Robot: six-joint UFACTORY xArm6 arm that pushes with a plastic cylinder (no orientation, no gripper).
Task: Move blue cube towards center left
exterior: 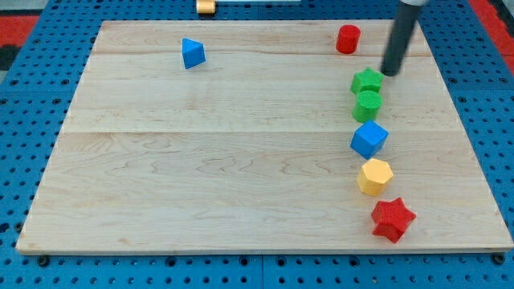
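Observation:
The blue cube (369, 139) sits at the view's right on the wooden board (201, 160), in a column of blocks. Above it are a green cylinder (368, 105) and a green star (368, 80). Below it are a yellow hexagonal block (374, 176) and a red star (393, 218). My tip (390, 73) is at the view's upper right, just right of the green star and well above the blue cube. It touches no block that I can see.
A blue triangular block (192, 53) lies at the view's upper left. A red cylinder (348, 38) stands near the top edge, left of the rod. A small tan object (207, 6) lies beyond the board's top edge. Blue pegboard surrounds the board.

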